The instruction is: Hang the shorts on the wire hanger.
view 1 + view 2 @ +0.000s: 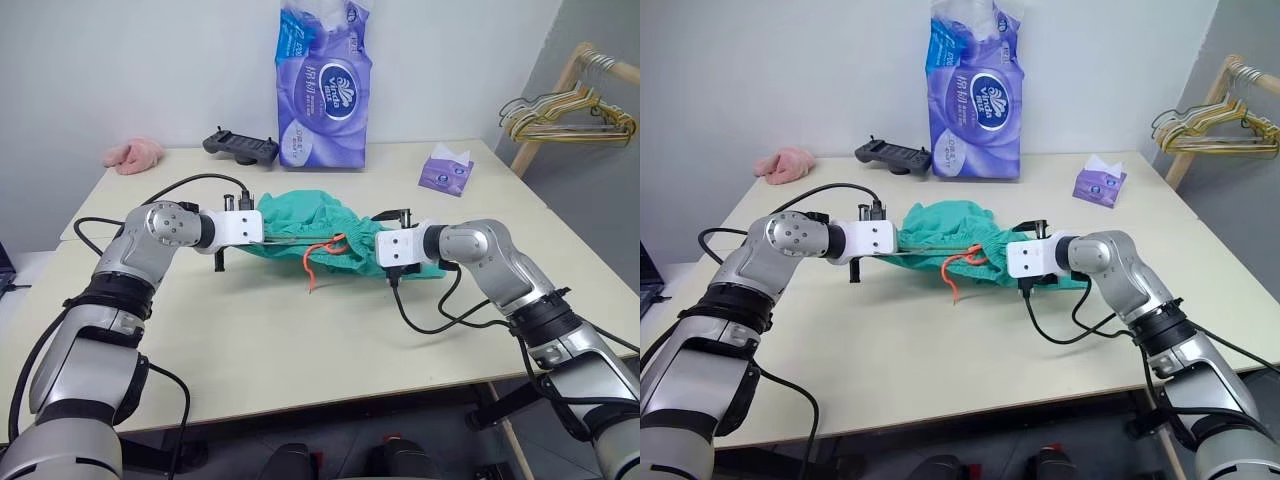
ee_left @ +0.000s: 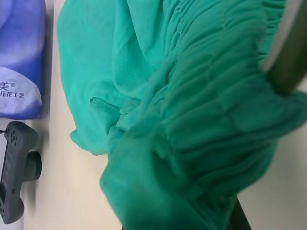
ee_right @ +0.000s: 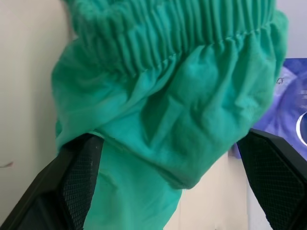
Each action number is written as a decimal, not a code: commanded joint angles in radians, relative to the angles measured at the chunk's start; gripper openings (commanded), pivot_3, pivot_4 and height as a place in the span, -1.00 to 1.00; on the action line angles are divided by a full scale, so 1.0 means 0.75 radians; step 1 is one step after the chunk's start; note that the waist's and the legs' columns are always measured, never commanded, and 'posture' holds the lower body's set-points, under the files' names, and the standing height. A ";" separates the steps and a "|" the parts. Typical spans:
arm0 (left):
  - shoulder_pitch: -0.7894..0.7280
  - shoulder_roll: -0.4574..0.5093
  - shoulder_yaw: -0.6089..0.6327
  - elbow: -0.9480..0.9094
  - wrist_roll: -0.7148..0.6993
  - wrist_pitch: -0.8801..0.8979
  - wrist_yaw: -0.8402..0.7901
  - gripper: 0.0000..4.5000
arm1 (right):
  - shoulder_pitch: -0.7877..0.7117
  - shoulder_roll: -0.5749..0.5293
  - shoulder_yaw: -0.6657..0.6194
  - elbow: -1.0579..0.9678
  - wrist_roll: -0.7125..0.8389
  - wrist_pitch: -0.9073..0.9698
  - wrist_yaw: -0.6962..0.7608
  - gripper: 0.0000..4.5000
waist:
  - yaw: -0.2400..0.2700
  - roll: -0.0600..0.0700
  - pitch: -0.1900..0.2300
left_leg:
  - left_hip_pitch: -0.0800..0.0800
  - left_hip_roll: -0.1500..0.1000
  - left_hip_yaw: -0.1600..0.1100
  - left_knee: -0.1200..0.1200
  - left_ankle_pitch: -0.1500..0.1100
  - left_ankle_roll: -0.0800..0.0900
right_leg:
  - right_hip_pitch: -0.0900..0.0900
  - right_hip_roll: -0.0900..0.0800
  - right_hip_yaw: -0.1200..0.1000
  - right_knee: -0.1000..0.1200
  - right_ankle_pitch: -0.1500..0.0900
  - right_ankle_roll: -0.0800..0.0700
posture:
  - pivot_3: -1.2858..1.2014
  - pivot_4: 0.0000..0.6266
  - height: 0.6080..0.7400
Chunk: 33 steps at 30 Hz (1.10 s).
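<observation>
shorts (image 1: 318, 228): lying mid-worktop (image 1: 300, 340), well back from its edges
left pincer (image 1: 262, 229): gripping the shorts' waistband, clenched
right pincer (image 3: 168, 163): standing released, fingers flanking cloth
room: bare worktop lying in front
writing: purple tissue pack (image 1: 323, 85) showing "vinda"

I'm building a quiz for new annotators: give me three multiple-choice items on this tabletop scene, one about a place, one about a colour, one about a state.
1. Where is the pink fluffy cloth?
A. far left part of the table
B. on the shorts
C. beside the small tissue box

2. What colour is the drawstring?
A. white
B. orange
C. purple

3. How do the right gripper's fingers stand?
A. shut on the hanger
B. shut, empty
C. open, cloth between them

Answers: 1 A, it lies near the far left corner. 2 B, an orange cord hangs from the teal waistband. 3 C, the right wrist view shows both black fingers wide apart around the cloth.
</observation>
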 commanded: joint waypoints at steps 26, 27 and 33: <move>-0.040 0.027 0.033 -0.023 0.008 -0.026 0.031 -0.97 | 0.074 -0.108 -0.077 -0.346 0.064 0.277 0.185 0.99 | 0.019 0.000 0.000 | 0.000 0.000 0.000 0.000 0.000 0.000 | 0.000 0.000 -0.001 0.000 0.000 0.000 | 0.18 -0.93 1.00; -0.040 0.027 0.033 -0.024 0.008 -0.025 0.031 -0.97 | 0.071 -0.097 -0.073 -0.348 0.064 0.285 0.180 0.99 | 0.020 0.000 0.000 | 0.000 0.000 0.000 0.000 0.000 0.000 | 0.000 0.000 -0.001 0.000 0.000 0.000 | 0.18 -0.93 1.00; -0.033 0.030 0.037 -0.031 0.005 -0.022 0.032 -0.97 | 0.038 0.004 -0.055 -0.293 0.019 0.322 0.071 0.99 | 0.025 0.000 0.000 | 0.000 0.000 0.000 0.000 0.000 0.000 | 0.000 0.001 -0.001 0.000 0.000 0.000 | 0.19 -0.97 1.00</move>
